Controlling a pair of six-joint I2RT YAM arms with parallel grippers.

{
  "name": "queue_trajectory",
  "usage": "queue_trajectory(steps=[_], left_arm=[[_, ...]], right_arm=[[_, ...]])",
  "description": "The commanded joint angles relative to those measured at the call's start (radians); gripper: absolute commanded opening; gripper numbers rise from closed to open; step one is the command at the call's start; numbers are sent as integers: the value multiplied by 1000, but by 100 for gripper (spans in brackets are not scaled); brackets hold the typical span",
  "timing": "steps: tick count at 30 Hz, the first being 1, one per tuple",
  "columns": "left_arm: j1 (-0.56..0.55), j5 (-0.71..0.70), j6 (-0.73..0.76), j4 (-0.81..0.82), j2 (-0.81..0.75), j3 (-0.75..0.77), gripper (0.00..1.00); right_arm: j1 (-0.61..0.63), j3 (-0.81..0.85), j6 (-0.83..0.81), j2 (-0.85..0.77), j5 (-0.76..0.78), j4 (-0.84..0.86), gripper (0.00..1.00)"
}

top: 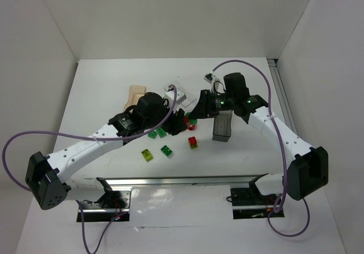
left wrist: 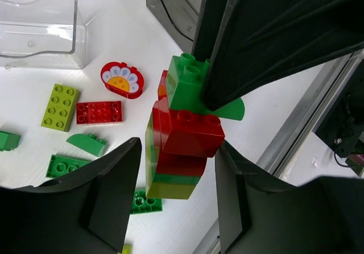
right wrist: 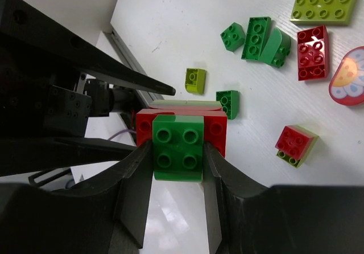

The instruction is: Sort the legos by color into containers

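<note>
Both arms are extended inward from the near edge of the table [top: 102, 83], with the wrists facing each other over its middle. The right gripper [right wrist: 178, 151] is pinched on the green brick [right wrist: 178, 143] at one end of a red, green and yellow-green stack [left wrist: 182, 151]. The left gripper [left wrist: 179, 151] is set around the stack's red brick [left wrist: 193, 134], fingers flanking it; contact cannot be told. Between middle and near edge, loose bricks [top: 165, 150] are scattered. The tan tub [top: 135, 94] and clear tub [left wrist: 42, 40] are placed nearer the far edge, the grey tub [top: 222, 126] right of middle.
</note>
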Motion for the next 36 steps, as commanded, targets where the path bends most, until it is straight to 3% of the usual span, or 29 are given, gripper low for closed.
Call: queue_trajectory(steps=[1,4,6,7,9,12,17,24,27,36], left_arm=[[3,-29,-26,75,-13,-1,63],[3,-29,-26,75,-13,-1,61],[3,-29,-26,84,-13,-1,55],[3,-29,-26,84,-13,-1,44],[3,-40,-26,75,-13,-1,33],[3,-77,-26,61,-3,-1,0],[3,-152,-35,35,-13,-23,0],[3,-218,-54,26,-22,-23,0],[43,-154,-75,26,-22,-32,0],[63,-71,-85,5,12,-14,0]], right_arm=[[-1,-19,22,-40,-67,43,21],[-1,-19,22,-40,-67,43,21],[8,-19,22,-40,-67,43,21],[9,-19,22,-40,-56,43,21],[9,-29,22,-40,-45,43,21],[-1,-29,22,-40,-30,34,21],[-64,-19,13,-51,44,-11,21],[-87,-42,66,-109,662,-66,21],[-106,-88,92,-109,816,-45,21],[-107,-115,71,11,915,7,21]])
